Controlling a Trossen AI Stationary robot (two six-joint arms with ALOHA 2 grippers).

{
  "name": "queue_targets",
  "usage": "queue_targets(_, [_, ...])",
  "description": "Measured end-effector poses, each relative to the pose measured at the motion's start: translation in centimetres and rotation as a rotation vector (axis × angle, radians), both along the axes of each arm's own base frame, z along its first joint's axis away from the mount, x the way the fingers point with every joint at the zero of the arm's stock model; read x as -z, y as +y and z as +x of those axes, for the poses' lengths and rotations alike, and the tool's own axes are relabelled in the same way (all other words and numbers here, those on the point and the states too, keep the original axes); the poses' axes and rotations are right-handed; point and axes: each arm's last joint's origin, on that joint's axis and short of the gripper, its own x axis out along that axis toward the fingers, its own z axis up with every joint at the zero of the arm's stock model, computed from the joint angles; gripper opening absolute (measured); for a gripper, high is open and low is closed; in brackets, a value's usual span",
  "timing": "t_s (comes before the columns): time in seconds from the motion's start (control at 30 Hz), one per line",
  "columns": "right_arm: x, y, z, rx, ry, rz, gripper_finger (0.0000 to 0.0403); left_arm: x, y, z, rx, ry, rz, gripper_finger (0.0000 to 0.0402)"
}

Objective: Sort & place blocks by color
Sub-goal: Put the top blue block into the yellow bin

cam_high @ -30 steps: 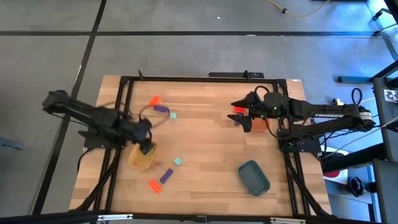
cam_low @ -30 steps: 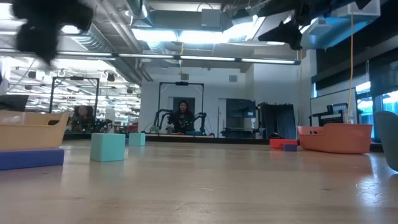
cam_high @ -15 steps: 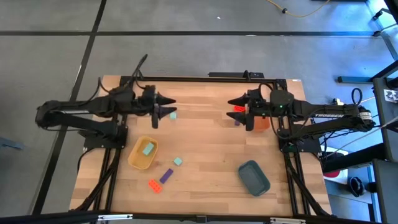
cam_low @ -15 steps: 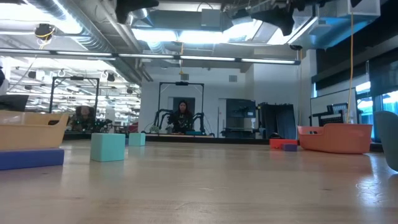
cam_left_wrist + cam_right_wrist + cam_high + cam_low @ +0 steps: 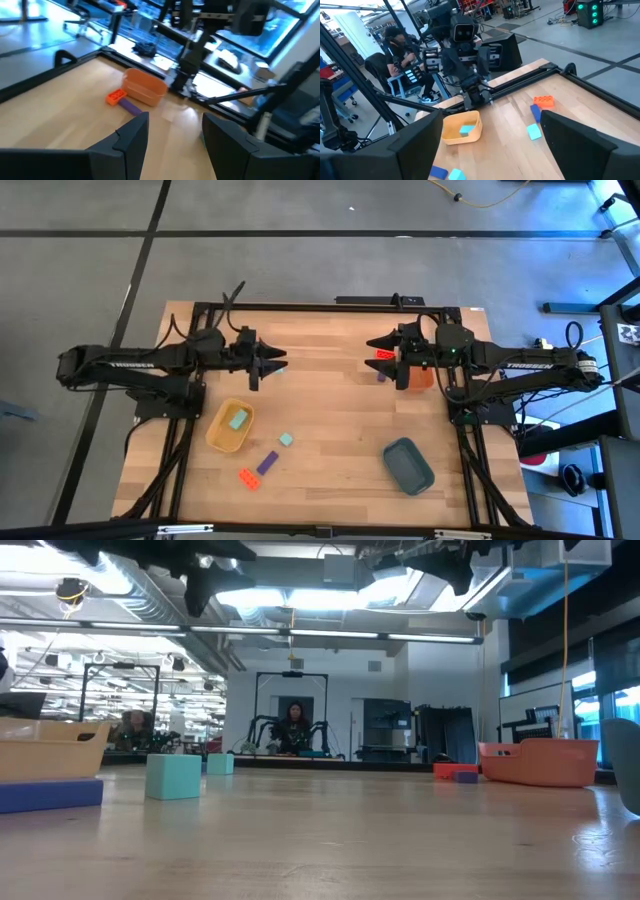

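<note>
My left gripper [image 5: 272, 362] hangs open above the table's far left, over three blocks that the right wrist view shows: red-orange [image 5: 543, 101], purple [image 5: 536, 113] and pale teal [image 5: 534, 131]. One teal block [image 5: 237, 418] lies in the yellow tray [image 5: 222, 438]. Nearer me, a teal [image 5: 286, 440], a purple [image 5: 267, 462] and a red-orange block [image 5: 247, 477] lie flat on the wood. My right gripper [image 5: 381, 360] is open above a red-orange block [image 5: 115, 96] and a purple one [image 5: 131, 106] beside the orange tray [image 5: 145, 87].
A dark teal tray [image 5: 408, 465] sits near the right near corner. A black frame [image 5: 330, 307] runs around the table's edge. Bare wood lies in the middle between the arms. A person sits far off in the room [image 5: 294, 722].
My left gripper has risen from low over the yellow tray and swung toward the table's far edge, ending above the three far-left blocks. A teal block now shows lying in the yellow tray where the gripper was. My right gripper has stayed nearly in place.
</note>
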Motion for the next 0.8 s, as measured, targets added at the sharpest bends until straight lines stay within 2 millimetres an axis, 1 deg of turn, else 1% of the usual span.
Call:
queue_targets(0.43, [0.04,-0.01,-0.01,0.000,0.005,-0.003,0.0338,0.03,0.33,-0.09,-0.116,0.005,0.019,0.0177])
queue_targets(0.8, [0.04,-0.01,-0.01,0.001,0.005,-0.006,0.0338,0.03,0.34,-0.09,-0.121,0.006,0.020,0.0177])
